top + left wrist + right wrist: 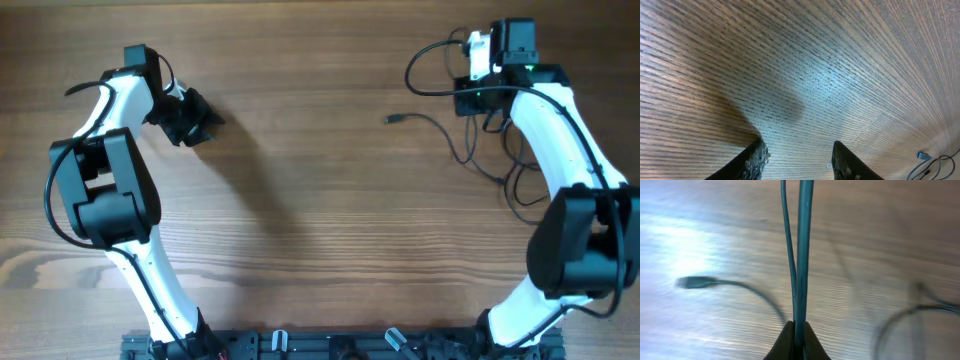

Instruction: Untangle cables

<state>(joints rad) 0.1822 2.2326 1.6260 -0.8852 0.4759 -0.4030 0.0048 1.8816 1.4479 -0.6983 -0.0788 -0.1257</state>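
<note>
At the left, the left gripper (195, 122) is hanging over the wooden table (320, 230), its fingers (752, 160) standing apart with nothing between them. Toward the right, a plug end (392, 119) is lying on the wood, its cord trailing into the cables (515, 185) tangled beside the right arm. The right gripper (797, 337) is pinching two strands (801, 255) of them, with its fingers pressed together.

Likely lab: robot arms (112, 190), wooden table (330, 230)
</note>
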